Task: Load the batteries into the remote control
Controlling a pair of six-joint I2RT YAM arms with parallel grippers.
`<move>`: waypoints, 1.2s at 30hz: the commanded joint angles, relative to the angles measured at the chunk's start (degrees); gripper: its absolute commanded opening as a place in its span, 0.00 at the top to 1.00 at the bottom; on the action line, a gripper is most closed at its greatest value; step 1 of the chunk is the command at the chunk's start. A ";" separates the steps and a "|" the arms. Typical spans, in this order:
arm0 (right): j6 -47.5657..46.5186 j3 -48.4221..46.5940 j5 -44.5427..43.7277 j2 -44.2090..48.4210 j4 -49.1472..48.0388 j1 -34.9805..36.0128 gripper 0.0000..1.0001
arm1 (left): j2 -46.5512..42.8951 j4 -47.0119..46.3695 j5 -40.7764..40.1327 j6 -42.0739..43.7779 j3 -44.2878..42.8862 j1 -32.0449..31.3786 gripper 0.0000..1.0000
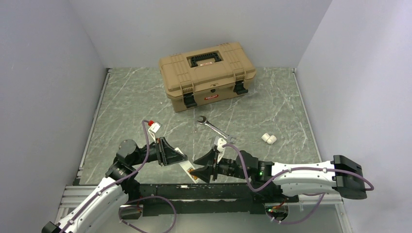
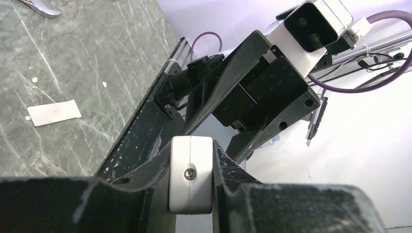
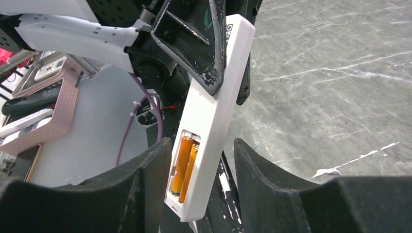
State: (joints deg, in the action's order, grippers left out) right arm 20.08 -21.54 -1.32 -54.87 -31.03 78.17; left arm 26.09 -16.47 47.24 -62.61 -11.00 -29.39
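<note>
Left arm reaches in from the near left corner of the table (image 1: 145, 97), elbow folded, wrist turned toward the centre. The left gripper (image 1: 180, 159) is clamped narrow on one end of the remote control (image 3: 214, 107), fingers pressing both its sides. The remote is held off the surface above the middle of the near edge. Its open compartment shows two orange batteries (image 3: 183, 162) lying side by side. Right arm extends low along the near edge from the right, wrist level. The right gripper (image 3: 203, 145) stands part open astride the remote's compartment end, with a clear gap at one finger. A thin white plate (image 2: 53, 112) lies flat on the table. A tan toolbox (image 1: 206, 73) sits at mid far edge, a steel wrench (image 1: 214, 127) near the centre.
</note>
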 commanded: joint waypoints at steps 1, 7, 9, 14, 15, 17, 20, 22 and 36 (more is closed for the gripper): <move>0.41 -1.81 -0.24 -0.53 -2.91 -0.20 0.48 | -0.07 -3.12 1.18 0.03 -1.66 0.04 1.00; 0.36 -2.01 0.41 -1.51 -2.29 -0.25 0.45 | -0.15 -3.00 1.01 0.12 -1.72 0.03 1.00; 0.09 -1.74 0.88 -1.66 -2.91 -0.25 0.46 | -0.24 -3.04 1.07 0.04 -1.76 0.06 1.00; -0.21 -1.48 0.96 -1.82 -3.51 -0.25 0.53 | -0.72 -1.88 0.84 0.46 -2.08 0.03 1.00; -0.21 -1.44 0.97 -1.83 -3.51 -0.22 0.54 | -0.77 -1.82 0.83 0.47 -2.09 0.05 1.00; -0.18 -1.40 0.97 -1.91 -3.51 -0.25 0.57 | -0.76 -1.86 0.79 0.47 -1.97 0.04 1.00; -0.35 -1.44 2.43 -2.15 -3.34 -0.24 0.63 | -0.75 -2.19 0.83 0.15 -1.86 0.05 1.00; -0.39 -1.55 2.60 -2.33 -3.03 -0.22 0.67 | -0.73 -2.21 0.83 0.12 -1.87 0.06 1.00; -1.33 -3.51 2.00 -4.38 -0.10 -0.22 0.69 | -1.59 -1.11 0.75 0.12 -2.59 0.07 1.00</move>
State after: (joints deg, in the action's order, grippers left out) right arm 20.16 -21.96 0.27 -57.67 -31.33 77.93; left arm 24.95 -14.94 47.77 -60.64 -11.00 -29.32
